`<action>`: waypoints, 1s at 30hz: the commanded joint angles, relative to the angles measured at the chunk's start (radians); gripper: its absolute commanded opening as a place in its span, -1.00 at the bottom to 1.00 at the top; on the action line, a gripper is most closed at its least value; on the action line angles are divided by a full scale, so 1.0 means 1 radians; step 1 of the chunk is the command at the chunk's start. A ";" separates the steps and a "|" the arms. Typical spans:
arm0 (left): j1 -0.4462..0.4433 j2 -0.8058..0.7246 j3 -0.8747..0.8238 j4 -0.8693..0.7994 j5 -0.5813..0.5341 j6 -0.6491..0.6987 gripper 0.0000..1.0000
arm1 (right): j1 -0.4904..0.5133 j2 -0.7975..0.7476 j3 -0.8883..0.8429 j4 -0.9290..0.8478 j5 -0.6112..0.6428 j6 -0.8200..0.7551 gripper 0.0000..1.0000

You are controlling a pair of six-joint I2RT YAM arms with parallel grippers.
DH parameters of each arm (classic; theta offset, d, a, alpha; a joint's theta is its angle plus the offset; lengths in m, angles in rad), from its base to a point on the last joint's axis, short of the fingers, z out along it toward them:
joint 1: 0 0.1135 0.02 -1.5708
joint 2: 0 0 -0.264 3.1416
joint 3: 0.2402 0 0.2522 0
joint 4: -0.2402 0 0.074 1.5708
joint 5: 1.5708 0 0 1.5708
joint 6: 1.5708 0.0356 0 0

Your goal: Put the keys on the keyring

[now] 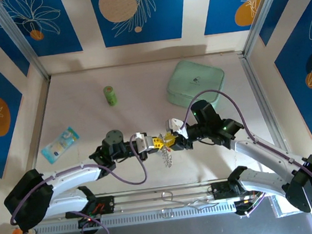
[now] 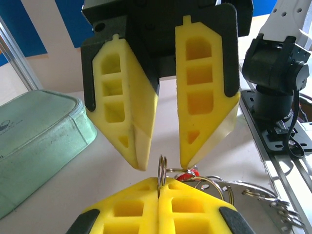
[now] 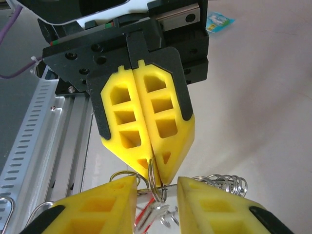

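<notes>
Over on the left, the left gripper (image 3: pixel 155 171) is pressing its yellow fingers tight together on the keyring (image 2: pixel 161 168), pinching the thin wire edge-on while the spiky bundle is dangling beneath it, clear of the table (image 1: pixel 85 85). A red tag (image 2: pixel 187 173) is peeking out among the loops just beside that pinch; whether its key is threaded on, I can't tell. Moving right, the right gripper (image 2: pixel 164 164) is facing in with its jaws apart, straddling the ring and holding nothing. Here's the danger, to my eye: if those jaws come in off-line, they'll be grabbing bare wire instead of a key. A nudge could also set the ring twisting out of that slim pinch, sending the whole lot falling.
</notes>
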 commanded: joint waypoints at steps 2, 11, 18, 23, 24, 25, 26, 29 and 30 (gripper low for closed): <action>-0.008 0.003 -0.006 0.086 0.030 -0.030 -1.00 | -0.004 0.008 -0.007 0.016 -0.038 0.014 -0.56; -0.008 -0.008 -0.010 0.079 -0.006 -0.037 -0.71 | 0.001 0.029 0.036 -0.040 -0.024 -0.023 -1.00; -0.009 -0.041 0.074 -0.222 -0.024 0.091 -0.61 | 0.061 0.065 0.138 -0.222 0.114 -0.140 -1.00; -0.009 -0.033 0.119 -0.306 -0.007 0.136 -0.68 | 0.091 0.084 0.179 -0.248 0.137 -0.157 -1.00; -0.009 -0.032 0.121 -0.305 -0.008 0.138 -0.70 | 0.097 0.087 0.185 -0.250 0.139 -0.159 -1.00; -0.009 -0.031 0.120 -0.300 -0.008 0.139 -0.74 | 0.107 0.092 0.192 -0.254 0.146 -0.162 -1.00; -0.009 -0.031 0.120 -0.291 -0.010 0.137 -0.77 | 0.115 0.098 0.198 -0.262 0.156 -0.166 -1.00; -0.009 -0.034 0.108 -0.248 -0.006 0.118 -0.88 | 0.129 0.108 0.205 -0.269 0.164 -0.170 -1.00; -0.009 -0.034 0.103 -0.226 -0.004 0.109 -0.94 | 0.129 0.106 0.201 -0.263 0.159 -0.164 -0.99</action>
